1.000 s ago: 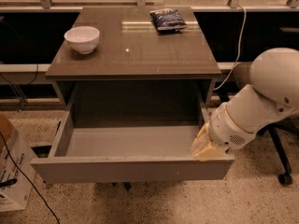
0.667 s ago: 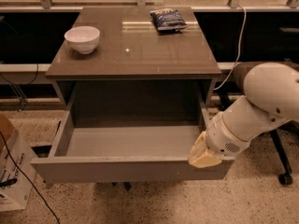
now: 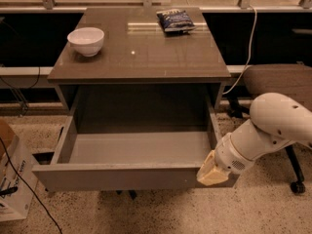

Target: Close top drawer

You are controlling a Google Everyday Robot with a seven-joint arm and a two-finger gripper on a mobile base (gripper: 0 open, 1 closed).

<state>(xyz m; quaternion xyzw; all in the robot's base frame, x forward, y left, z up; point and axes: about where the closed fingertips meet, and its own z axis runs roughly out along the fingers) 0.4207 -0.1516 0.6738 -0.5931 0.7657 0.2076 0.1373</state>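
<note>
Nearest: the wide shallow grey-brown top drawer point(image 3: 122, 177), pulled well out from under the desk's front edge, lighter grey inside. Long axis runs left-right, parallel w/ that edge; flat front panel faces the viewer. The cream-tipped gripper point(image 3: 212, 170) sits at the panel's right end, apparently touching; clenched. Prob. stiff, light, rail-guided: no handle, so push flat on the front. Beyond, on the glossy brown desk top point(image 3: 141, 57): round white bowl point(image 3: 86, 40) near left edge, dark blue snack bag point(image 3: 175, 20) by back edge.

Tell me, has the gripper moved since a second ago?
Yes. Against the unmoved top drawer, the gripper has shifted down and slightly left, from the right wall to the front panel's right end.
</note>
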